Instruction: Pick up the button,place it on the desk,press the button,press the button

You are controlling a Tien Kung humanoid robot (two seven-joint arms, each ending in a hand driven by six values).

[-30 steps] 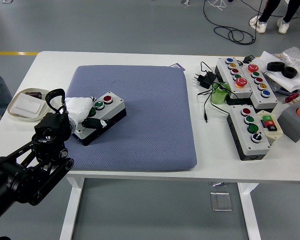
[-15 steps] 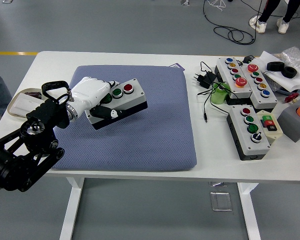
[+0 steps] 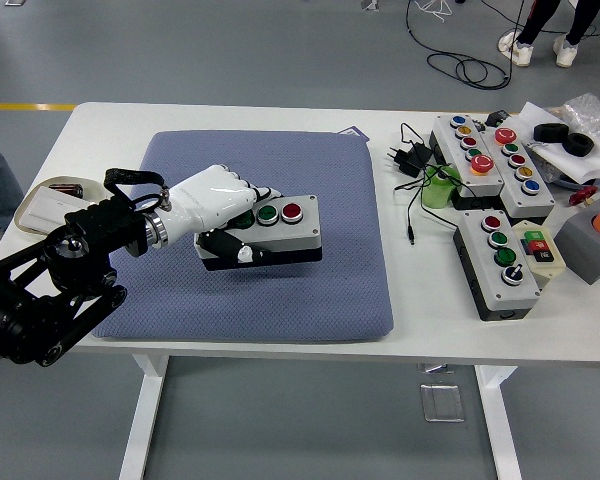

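Note:
A grey button box (image 3: 285,232) with a black base carries a green button (image 3: 267,212) and a red button (image 3: 292,210) on top. My left hand (image 3: 220,208), white with a black arm behind it, is shut on the box's left end and holds it over the middle of the blue-grey pad (image 3: 320,160). The thumb (image 3: 230,251) wraps under the box's front side. I cannot tell whether the box touches the pad. My right hand is out of view.
Three long button boxes (image 3: 485,160) and a shorter one (image 3: 502,262) lie on the table's right side, with a black power adapter and cable (image 3: 410,160). A white dish (image 3: 40,205) sits at the left edge. A person's feet show at the top right.
My left hand has carried the button box from the pad's left part rightward to its middle, and the box now lies more level.

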